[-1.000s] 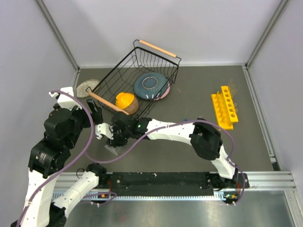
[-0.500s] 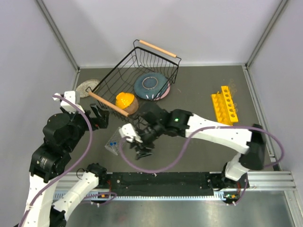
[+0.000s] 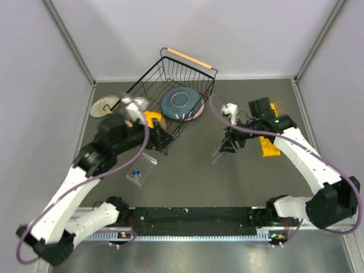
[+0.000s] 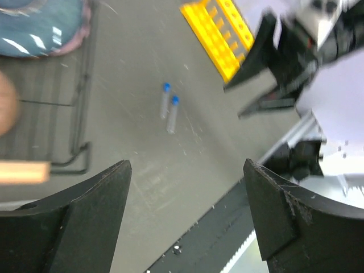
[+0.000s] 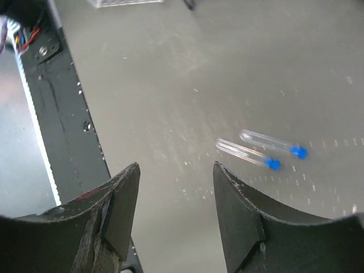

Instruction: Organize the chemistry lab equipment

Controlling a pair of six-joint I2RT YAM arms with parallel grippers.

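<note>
Two small clear tubes with blue caps [image 5: 259, 149] lie side by side on the table; they also show in the left wrist view [image 4: 169, 108] and faintly in the top view [image 3: 218, 154]. My right gripper [image 3: 228, 145] moves well above them, open and empty [image 5: 176, 170]. The yellow holed rack [image 3: 266, 142] lies right of it, partly behind the right arm, and shows in the left wrist view [image 4: 219, 34]. The clear plastic rack [image 3: 141, 169], with blue-capped tubes in it, sits at the left front. My left gripper [image 3: 161, 140] is open and empty [image 4: 185, 170] by the basket's near corner. I cannot make out the glass rods.
The black wire basket [image 3: 196, 85] with wooden handles holds a blue plate [image 3: 181, 103] and an orange bowl [image 3: 152, 120]. A round grey mat [image 3: 104, 106] lies at the far left. A black rail [image 3: 193, 216] runs along the near edge.
My right arm has swung from the left centre over to the right, beside the yellow rack. My left arm has swung right toward the basket. The clear rack now lies uncovered.
</note>
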